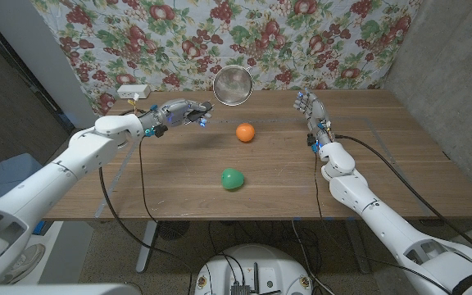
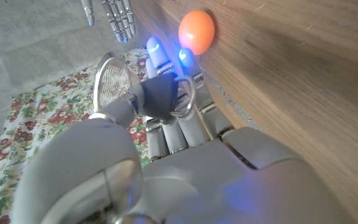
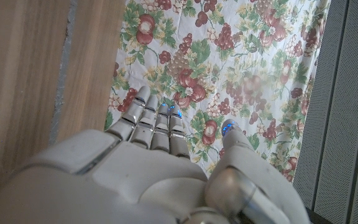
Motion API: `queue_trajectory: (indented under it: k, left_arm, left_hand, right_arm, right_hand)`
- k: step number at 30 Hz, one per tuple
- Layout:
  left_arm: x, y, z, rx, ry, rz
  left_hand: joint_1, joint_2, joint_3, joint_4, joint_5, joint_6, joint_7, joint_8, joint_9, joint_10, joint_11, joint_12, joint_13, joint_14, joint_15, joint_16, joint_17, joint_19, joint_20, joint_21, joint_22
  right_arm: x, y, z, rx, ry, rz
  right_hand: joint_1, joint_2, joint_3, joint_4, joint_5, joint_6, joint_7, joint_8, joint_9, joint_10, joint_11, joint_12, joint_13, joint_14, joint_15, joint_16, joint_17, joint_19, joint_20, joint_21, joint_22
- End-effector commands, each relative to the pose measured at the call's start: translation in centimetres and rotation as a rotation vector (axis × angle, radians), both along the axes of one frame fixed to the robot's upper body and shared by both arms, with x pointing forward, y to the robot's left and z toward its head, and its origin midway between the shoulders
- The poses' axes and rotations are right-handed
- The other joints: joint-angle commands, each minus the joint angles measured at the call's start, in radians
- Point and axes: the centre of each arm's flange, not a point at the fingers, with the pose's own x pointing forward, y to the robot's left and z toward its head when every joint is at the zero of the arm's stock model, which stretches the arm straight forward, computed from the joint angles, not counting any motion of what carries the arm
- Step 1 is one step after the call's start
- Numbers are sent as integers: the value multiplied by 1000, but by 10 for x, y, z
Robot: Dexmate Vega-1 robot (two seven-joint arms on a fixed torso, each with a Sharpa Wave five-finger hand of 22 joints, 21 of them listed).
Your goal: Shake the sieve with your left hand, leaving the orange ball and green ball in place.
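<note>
Wooden desk (image 1: pixel 383 164) with a plain brown top, backed by a hanging cloth printed with fruit and leaves (image 1: pixel 220 33) along its far edge; a grey wall stands past the right edge. The left hand (image 1: pixel 179 112) is raised over the far left part of the desk, its fingers (image 2: pixel 166 99) clamped on the handle of the sieve (image 1: pixel 233 85), whose round mesh bowl is held up on edge near the middle of the far edge, in front of the cloth. The orange ball (image 1: pixel 245 132) lies on the desk just below the sieve, and the green ball (image 1: pixel 233 179) lies nearer the front edge, both apart from either hand. The right hand (image 1: pixel 312 111) stands near the far right corner, fingers extended side by side, holding nothing. A small white box (image 1: pixel 134 89) sits at the far left corner.
</note>
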Motion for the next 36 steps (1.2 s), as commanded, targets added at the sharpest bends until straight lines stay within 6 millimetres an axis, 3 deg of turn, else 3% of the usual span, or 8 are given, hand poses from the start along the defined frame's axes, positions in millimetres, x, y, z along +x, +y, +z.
queue_trajectory:
  k: [1, 20, 36]
  left_arm:
    - [1, 8, -12, -88, 183, 120]
    - [-2, 12, -17, -57, 397, 186]
    - [-5, 9, -17, -41, 350, 152]
  left_hand:
    - [15, 11, 18, 2, 2, 65, 29, 6, 1, 75, -67, 8, -1, -3, -54, 10, 6, 18, -105, 9, 4]
    - [41, 19, 36, -24, -10, 64, 84, -3, -7, 79, -32, 6, -6, 22, -52, 20, 6, 64, -101, 32, 5]
    - [44, 19, 44, -23, -15, 59, 83, -9, -11, 88, -29, 8, -8, 31, -50, 23, 4, 75, -102, 37, 3]
  right_arm:
    - [1, 0, 1, 0, 0, -2]
    - [0, 0, 0, 4, -4, -1]
    - [-6, -1, -3, 4, -5, -1]
  right_hand:
    - [7, 0, 7, 2, 2, 0, 5, 6, 2, -4, 1, 6, 2, -5, 2, 6, 1, 4, 2, -2, 5]
    - [5, 0, 9, 2, 1, 0, 5, 6, 2, -3, 0, 7, 0, -5, 1, 7, -3, 7, 2, -7, 6]
    - [4, 0, 11, 1, 2, 0, 5, 6, 1, -3, 1, 8, -2, -6, 2, 8, -6, 9, 2, -12, 6]
